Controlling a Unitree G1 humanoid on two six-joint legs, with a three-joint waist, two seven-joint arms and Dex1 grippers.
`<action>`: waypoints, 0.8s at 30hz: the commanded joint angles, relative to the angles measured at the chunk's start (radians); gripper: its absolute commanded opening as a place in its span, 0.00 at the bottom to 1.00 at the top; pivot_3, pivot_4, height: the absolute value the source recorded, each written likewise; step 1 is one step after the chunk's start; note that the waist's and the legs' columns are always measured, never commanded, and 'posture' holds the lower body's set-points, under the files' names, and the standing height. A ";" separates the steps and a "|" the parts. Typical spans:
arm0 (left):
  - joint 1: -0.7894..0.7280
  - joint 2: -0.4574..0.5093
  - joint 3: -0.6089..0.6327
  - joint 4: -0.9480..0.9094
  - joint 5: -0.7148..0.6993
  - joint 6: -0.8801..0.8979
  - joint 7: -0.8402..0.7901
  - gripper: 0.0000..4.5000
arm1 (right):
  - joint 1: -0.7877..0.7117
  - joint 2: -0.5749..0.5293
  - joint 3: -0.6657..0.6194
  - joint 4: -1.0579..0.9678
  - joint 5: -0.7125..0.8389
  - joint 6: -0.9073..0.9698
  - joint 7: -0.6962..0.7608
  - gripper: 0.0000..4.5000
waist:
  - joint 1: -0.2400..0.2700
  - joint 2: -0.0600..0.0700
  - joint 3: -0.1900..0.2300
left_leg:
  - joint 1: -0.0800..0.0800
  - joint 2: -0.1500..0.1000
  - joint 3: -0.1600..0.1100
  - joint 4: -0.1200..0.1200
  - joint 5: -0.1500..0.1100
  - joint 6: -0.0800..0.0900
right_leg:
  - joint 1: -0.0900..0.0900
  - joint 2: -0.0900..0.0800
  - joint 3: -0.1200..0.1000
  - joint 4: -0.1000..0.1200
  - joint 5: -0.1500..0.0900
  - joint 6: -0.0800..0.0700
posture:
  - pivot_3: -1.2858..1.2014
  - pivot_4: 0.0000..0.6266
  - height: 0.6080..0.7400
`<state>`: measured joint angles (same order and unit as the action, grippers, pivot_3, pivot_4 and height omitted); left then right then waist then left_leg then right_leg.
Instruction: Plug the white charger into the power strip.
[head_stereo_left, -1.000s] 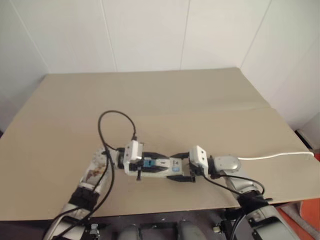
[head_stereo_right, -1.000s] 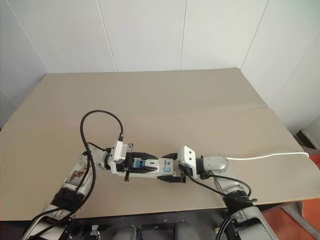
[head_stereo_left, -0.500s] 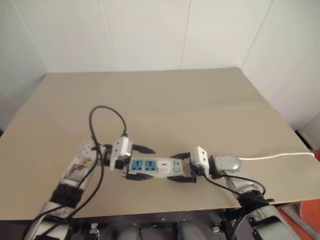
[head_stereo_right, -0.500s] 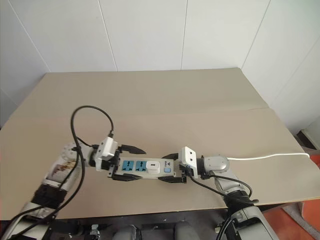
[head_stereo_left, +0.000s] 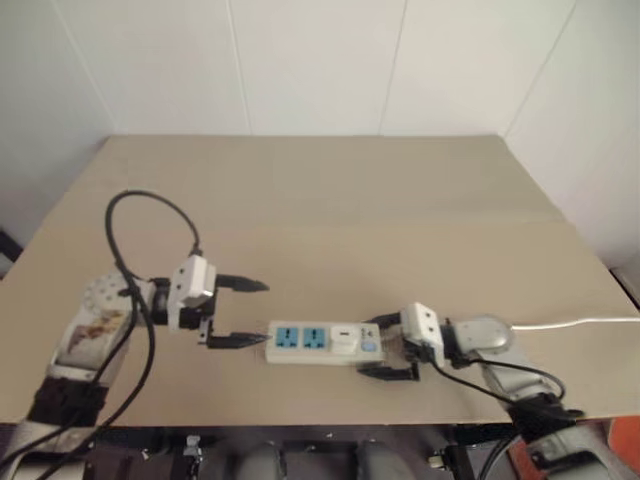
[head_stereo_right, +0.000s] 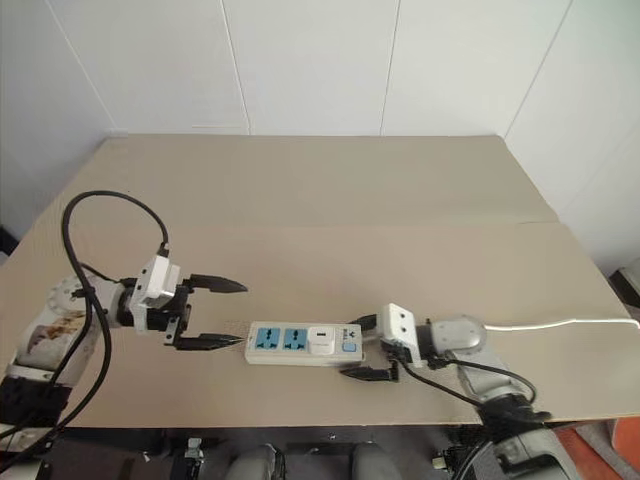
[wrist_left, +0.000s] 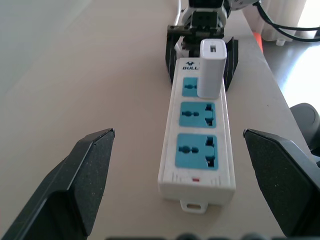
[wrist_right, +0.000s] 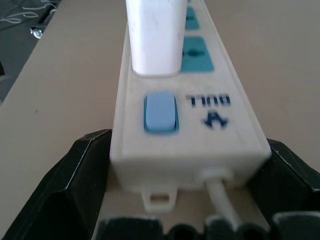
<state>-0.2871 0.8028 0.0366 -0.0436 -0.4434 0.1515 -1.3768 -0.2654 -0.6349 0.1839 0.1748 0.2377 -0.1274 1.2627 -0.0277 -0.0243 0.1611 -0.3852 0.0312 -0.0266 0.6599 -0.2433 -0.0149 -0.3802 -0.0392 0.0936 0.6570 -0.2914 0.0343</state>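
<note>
The white charger (wrist_left: 211, 67) stands upright in the power strip (head_stereo_left: 322, 342), in the socket next to the blue switch (wrist_right: 161, 112). The strip lies long-ways left to right on the near part of the surface (head_stereo_left: 330, 200) — cord end to the right. The left hand (head_stereo_left: 238, 312) is wide open, just left of the strip. The right hand (head_stereo_left: 392, 348) is open too, its fingers either side of the cord end — a bump there could slide the strip.

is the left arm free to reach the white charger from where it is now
Probably yes: the left gripper is open just off the power strip's free end, and only two bare sockets lie between it and the white charger.
</note>
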 joint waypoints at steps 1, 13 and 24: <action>0.033 0.020 0.066 -0.050 -0.025 0.001 0.033 1.00 | 0.054 -0.081 -0.114 -0.143 0.073 0.062 -0.014 0.99 | 0.003 0.000 0.001 | -0.004 0.000 0.000 0.001 0.000 0.000 | -0.005 0.000 0.000 0.001 0.000 0.000 | 0.52 0.24 1.00; 0.234 0.149 0.252 -0.181 -0.127 0.143 0.057 1.00 | 0.326 -0.242 -0.412 -0.382 0.209 0.195 -0.071 0.99 | 0.004 -0.001 0.005 | -0.005 0.001 0.002 0.000 0.000 0.000 | -0.007 0.001 0.001 0.002 0.000 0.000 | 0.52 0.24 1.00; 0.322 0.175 0.315 -0.250 -0.154 0.179 0.050 1.00 | 0.384 -0.254 -0.493 -0.422 0.228 0.234 -0.092 0.99 | 0.004 -0.001 0.006 | -0.006 0.001 0.002 0.000 0.000 0.000 | -0.008 0.002 0.001 0.001 0.000 0.000 | 0.52 0.24 1.00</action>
<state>0.0351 0.9590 0.3200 -0.2643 -0.5775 0.3298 -1.3246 0.1168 -0.8778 -0.2774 -0.2180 0.4503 0.1006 1.1760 -0.0236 -0.0252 0.1669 -0.3908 0.0320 -0.0242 0.6597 -0.2433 -0.0148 -0.3880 -0.0371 0.0945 0.6585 -0.2915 0.0347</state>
